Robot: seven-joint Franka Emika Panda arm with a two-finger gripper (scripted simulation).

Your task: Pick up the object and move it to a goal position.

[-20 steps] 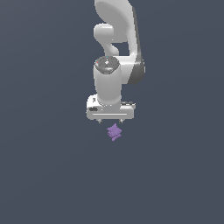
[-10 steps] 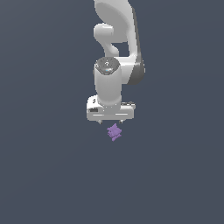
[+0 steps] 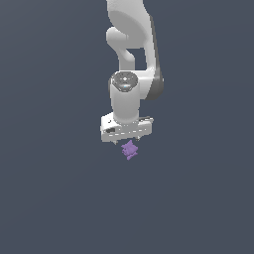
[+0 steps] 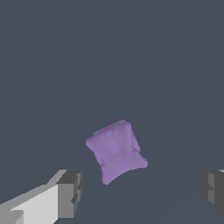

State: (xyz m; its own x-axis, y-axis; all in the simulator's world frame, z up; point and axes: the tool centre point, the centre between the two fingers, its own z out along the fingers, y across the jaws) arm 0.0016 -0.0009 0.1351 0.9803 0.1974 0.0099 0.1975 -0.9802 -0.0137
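Purple object [image 4: 116, 150] on bare grey floor [image 4: 109, 57], below the wide-open, empty hand [image 4: 140, 192].

No text, label, brand, number or sign can be read in either view. The purple object [image 4: 116, 150] and the plain grey ground [image 3: 49, 198] bear no markings at all.

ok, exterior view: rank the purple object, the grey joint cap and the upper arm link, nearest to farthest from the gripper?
Measured from the gripper, which is open:
1. purple object: just beneath the gripper, not touched.
2. grey joint cap: on the wrist, above the gripper's body.
3. upper arm link: at the top edge of the view, clearly farthest.
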